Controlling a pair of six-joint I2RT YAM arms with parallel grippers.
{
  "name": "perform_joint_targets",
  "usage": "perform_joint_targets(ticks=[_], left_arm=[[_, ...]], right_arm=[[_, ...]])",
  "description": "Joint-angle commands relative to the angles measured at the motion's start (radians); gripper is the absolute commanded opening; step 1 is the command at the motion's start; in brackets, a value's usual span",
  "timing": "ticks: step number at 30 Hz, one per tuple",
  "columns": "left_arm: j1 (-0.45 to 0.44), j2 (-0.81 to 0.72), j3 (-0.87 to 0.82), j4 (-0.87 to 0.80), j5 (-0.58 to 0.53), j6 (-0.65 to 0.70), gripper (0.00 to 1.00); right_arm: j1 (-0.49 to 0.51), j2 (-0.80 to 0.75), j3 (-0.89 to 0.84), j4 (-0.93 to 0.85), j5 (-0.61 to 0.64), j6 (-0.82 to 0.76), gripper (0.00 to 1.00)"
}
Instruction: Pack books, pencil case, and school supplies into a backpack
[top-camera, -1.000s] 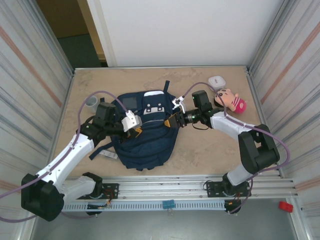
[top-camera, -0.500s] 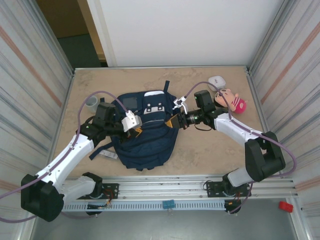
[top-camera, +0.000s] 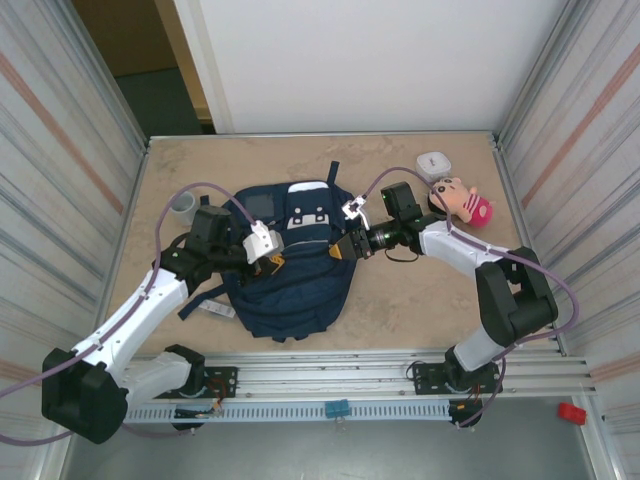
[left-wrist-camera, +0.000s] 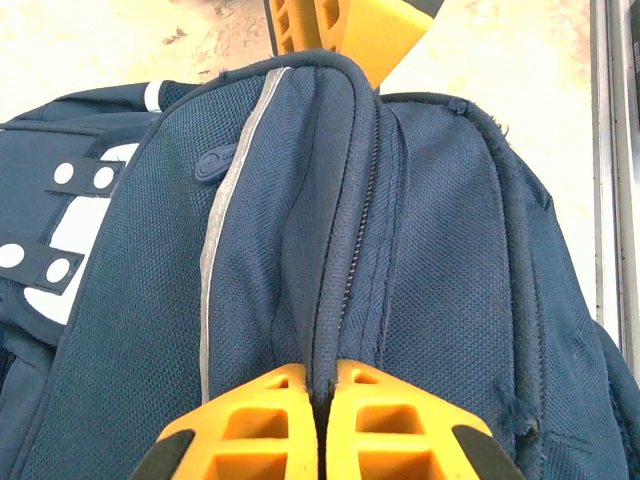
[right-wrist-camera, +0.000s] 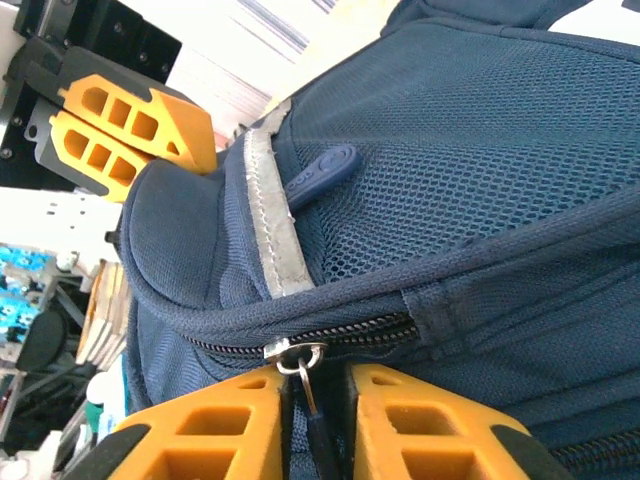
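The navy backpack lies flat in the middle of the table. My left gripper is shut on a fold of its fabric beside the zip, seen close in the left wrist view as the backpack pinched by the left gripper. My right gripper is at the backpack's right edge. In the right wrist view the right gripper is closing on the zipper pull, whose metal ring sits at the fingertips on the backpack. Books, pencil case and school supplies are out of view.
A pink-clothed doll and a small white rounded case lie at the back right. A grey cup stands at the left. Dark straps trail from the backpack's left side. Metal walls close in both sides.
My right gripper has shifted slightly left along the backpack's edge and its elbow has swung. The left arm and the backpack have stayed put.
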Motion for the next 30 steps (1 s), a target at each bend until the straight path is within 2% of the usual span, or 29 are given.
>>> perform_joint_targets(ticks=[1, 7, 14, 24, 27, 30], left_arm=[[0.004, -0.037, 0.016, 0.110, 0.044, -0.021, 0.00], [0.004, -0.013, 0.042, 0.111, -0.090, -0.094, 0.00], [-0.006, -0.001, 0.075, 0.122, -0.213, -0.192, 0.00], [-0.122, -0.001, 0.101, 0.132, -0.445, -0.257, 0.00], [-0.136, 0.020, 0.118, 0.136, -0.476, -0.287, 0.00], [-0.163, 0.032, 0.130, 0.157, -0.458, -0.291, 0.00]], right_arm=[[0.001, -0.011, 0.020, -0.028, 0.021, -0.020, 0.15], [-0.017, -0.101, -0.005, -0.042, 0.085, 0.023, 0.00], [0.036, -0.175, 0.049, -0.131, 0.207, 0.034, 0.00], [0.183, -0.122, 0.230, -0.297, 0.324, -0.011, 0.00], [0.227, -0.096, 0.285, -0.328, 0.340, -0.023, 0.00], [0.267, -0.057, 0.348, -0.371, 0.367, -0.040, 0.00]])
